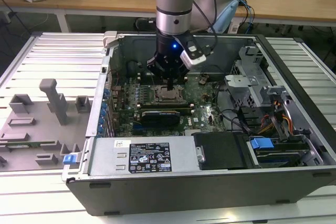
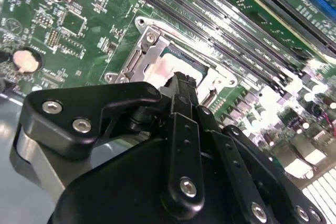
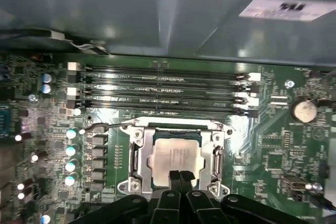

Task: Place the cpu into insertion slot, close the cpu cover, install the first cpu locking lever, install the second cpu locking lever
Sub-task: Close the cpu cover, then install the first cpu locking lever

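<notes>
The cpu (image 3: pixel 176 156) lies flat in the insertion slot (image 3: pixel 157 184) on the green board, its pale metal top showing. The silver cpu cover (image 3: pixel 138 153) lies down around it as a frame. A thin wire lever (image 3: pixel 100 127) sticks out sideways from one corner of the socket. My gripper (image 3: pixel 180 176) hovers right over the edge of the cpu, its black fingertips (image 2: pixel 181 83) pressed together with nothing between them. In the exterior view the gripper (image 1: pixel 171 85) hangs straight down over the socket (image 1: pixel 168 96) inside the open computer case.
Memory slots (image 3: pixel 168 90) run along one side of the socket. A long black card (image 1: pixel 160 114) lies in front of it. Case walls (image 1: pixel 157 153), a drive cage (image 1: pixel 252 77) and cables (image 1: pixel 236 119) surround the board. A grey fixture tray (image 1: pixel 37 124) sits at the exterior view's left.
</notes>
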`<action>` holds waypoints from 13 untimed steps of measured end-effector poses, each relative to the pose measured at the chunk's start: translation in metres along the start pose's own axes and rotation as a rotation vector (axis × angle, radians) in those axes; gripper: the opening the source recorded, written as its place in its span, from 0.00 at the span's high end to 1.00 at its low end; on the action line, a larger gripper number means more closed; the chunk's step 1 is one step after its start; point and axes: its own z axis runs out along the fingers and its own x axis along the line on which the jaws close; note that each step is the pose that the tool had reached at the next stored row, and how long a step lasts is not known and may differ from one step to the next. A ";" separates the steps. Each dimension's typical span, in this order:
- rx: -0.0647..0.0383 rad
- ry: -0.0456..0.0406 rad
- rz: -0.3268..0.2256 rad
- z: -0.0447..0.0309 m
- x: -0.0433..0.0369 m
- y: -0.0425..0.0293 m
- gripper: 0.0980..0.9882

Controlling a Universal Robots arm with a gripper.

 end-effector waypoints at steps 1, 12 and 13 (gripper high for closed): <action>0.000 0.0000 0.000 -0.0069 -0.0002 -0.0001 0.99; 0.001 -0.0009 0.000 -0.0153 -0.0004 -0.0002 0.99; 0.001 -0.0009 0.000 -0.0154 -0.0004 -0.0002 0.99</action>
